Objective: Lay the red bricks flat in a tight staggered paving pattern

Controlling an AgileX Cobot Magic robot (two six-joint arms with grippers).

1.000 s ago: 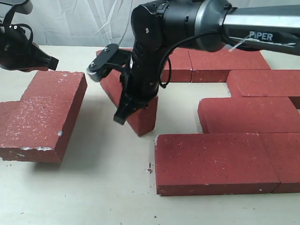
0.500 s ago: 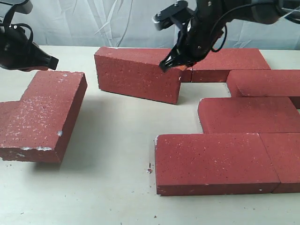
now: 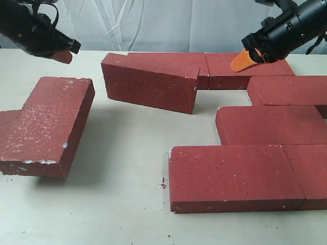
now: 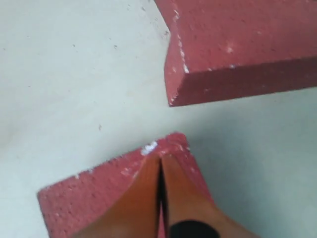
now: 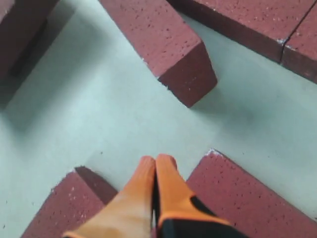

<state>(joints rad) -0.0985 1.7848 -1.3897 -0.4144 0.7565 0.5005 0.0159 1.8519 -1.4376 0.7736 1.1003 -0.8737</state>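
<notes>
While both arms hang above the pale matte table (image 3: 117, 199), the dark red rectangular paving bricks (image 3: 232, 176) lie spread over it. Their faces are rough and grainy, with white speckles and chipped, whitish edges. On the right side several bricks lie flat and touch one another in stepped rows. The middle brick (image 3: 150, 84) sits askew just in front of the back row. The left brick (image 3: 53, 120) is tilted, with one side over another brick (image 3: 7, 122). The left gripper (image 3: 65, 56) is black with smooth orange tapered fingertips (image 4: 143, 183). Its jaws are pressed together with nothing between them, above a brick corner. The right gripper (image 3: 241, 61) has the same shape. It is closed too and empty, above the back row.
</notes>
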